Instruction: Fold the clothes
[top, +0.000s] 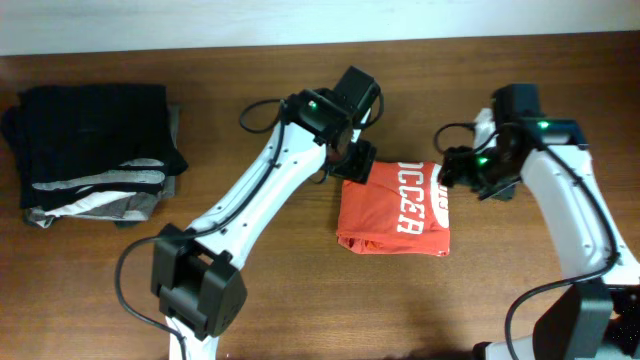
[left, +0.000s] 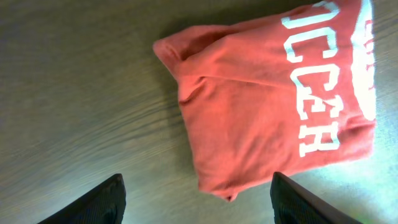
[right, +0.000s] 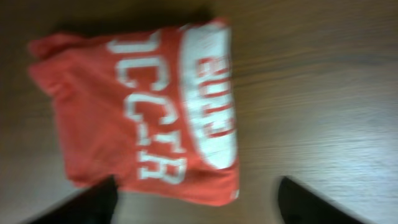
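On the wooden table (top: 90, 300), a little right of centre, as I stand and look:

1. Orange-red T-shirt (top: 393, 208): folded down to a compact rectangle, white block lettering face up, edges a little rumpled. It lies flat on the wood and nothing has hold of it.

2. Left gripper (top: 357, 160): poised at the shirt's far left corner, jaws spread wide and empty. From its own camera the fingers (left: 102, 202) frame only bare table and the shirt's edge.

3. Right gripper (top: 455, 172): at the far right corner, likewise gaping with nothing in it, though its own view is blurred.

Both sit along the same far edge, one per corner. That is the placing you'd want for laying a fold down evenly, I'd judge.

4. Stack of dark, grey and white folded garments (top: 95, 150): well apart at the table's left end, presumably the finished pile. The shirt looks close to ready for it.
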